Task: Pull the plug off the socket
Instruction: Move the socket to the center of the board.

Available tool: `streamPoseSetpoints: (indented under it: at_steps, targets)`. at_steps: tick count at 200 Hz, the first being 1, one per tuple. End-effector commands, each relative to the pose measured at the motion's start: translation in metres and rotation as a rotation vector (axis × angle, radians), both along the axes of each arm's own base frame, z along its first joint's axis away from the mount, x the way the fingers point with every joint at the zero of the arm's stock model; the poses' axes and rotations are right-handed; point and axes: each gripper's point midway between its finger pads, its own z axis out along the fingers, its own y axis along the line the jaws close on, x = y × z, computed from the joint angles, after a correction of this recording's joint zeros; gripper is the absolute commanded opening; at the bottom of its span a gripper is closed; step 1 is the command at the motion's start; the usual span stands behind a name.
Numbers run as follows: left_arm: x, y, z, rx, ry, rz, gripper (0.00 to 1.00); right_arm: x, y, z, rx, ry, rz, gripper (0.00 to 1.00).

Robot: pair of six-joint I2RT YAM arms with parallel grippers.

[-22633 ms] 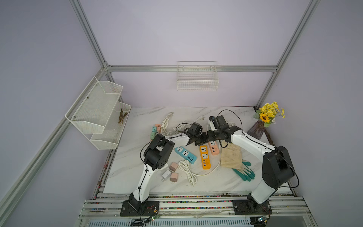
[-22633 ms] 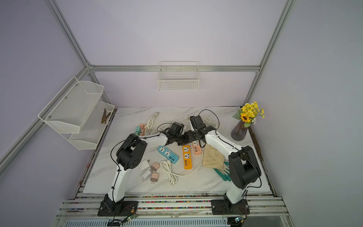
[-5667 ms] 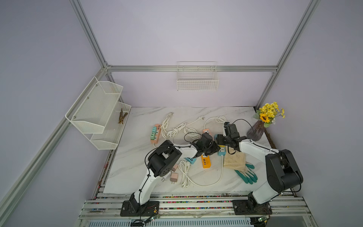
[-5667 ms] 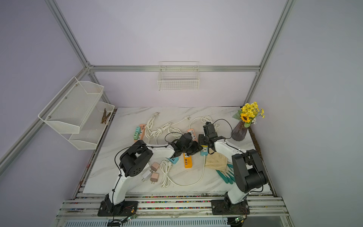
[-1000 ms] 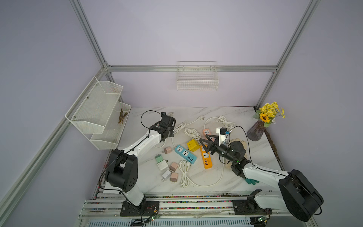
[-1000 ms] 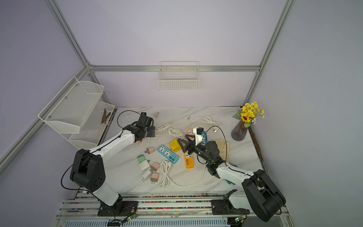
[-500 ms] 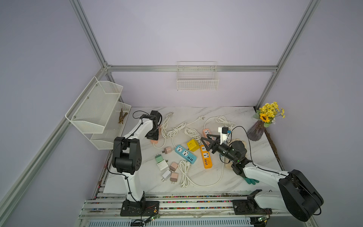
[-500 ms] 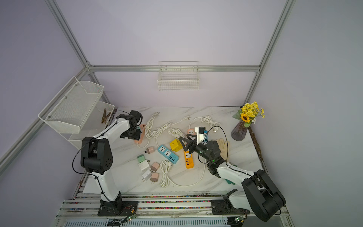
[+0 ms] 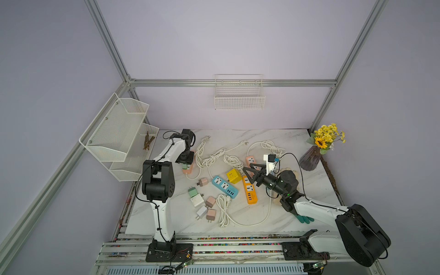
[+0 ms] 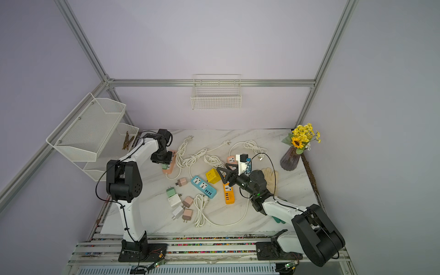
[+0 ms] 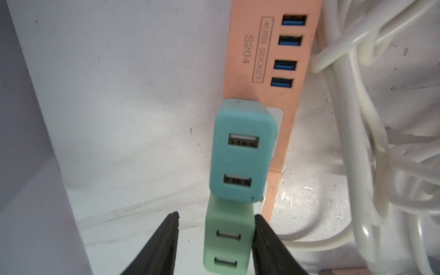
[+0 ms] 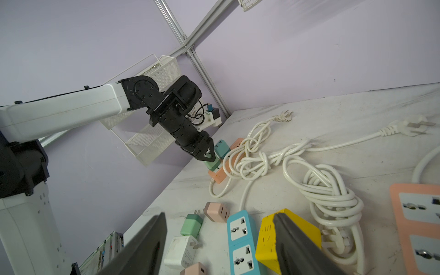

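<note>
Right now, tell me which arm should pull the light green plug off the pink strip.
Left. Its fingers flank the light green plug on the pink strip, ready to close. The right fingers hang open by the yellow cube socket, well away from it.

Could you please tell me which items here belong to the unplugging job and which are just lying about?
Job in hand: green plug, straddled by the left gripper; teal plug beside it; pink power strip holding both.
Lying about: yellow cube socket, blue power strip, orange power strip, another pink strip, loose chargers, white cables, vase of flowers.
</note>
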Motion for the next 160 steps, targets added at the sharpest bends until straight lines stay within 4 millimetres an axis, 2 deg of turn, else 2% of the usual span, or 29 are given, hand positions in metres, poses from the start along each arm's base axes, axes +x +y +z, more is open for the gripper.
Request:
streamPoseSetpoints:
  at_steps: [1,30,47,86,132,135,160]
  targets:
    - [0.006,-0.004,0.004,-0.049,-0.008,-0.003,0.44,0.003,0.000,0.009,0.012,-0.025,0.002,0.76]
    - [0.005,-0.016,0.005,-0.114,0.004,-0.019,0.29,0.003,0.000,0.009,0.013,-0.025,0.001,0.75]
    - [0.001,-0.025,0.010,-0.171,0.000,-0.028,0.23,0.004,0.000,0.008,0.012,-0.020,0.001,0.75]
    - [-0.020,-0.069,0.021,-0.319,0.011,-0.123,0.19,0.007,0.007,0.002,0.012,0.016,0.035,0.75]
    - [-0.063,-0.113,0.020,-0.269,0.049,-0.258,0.18,-0.001,0.047,-0.005,0.071,0.115,0.303,0.72]
    - [-0.066,-0.115,0.020,-0.265,0.052,-0.266,0.18,0.000,0.051,-0.014,0.071,0.147,0.317,0.72]
    - [-0.083,-0.130,0.022,-0.258,0.039,-0.313,0.18,0.003,0.069,-0.035,0.063,0.261,0.383,0.69]
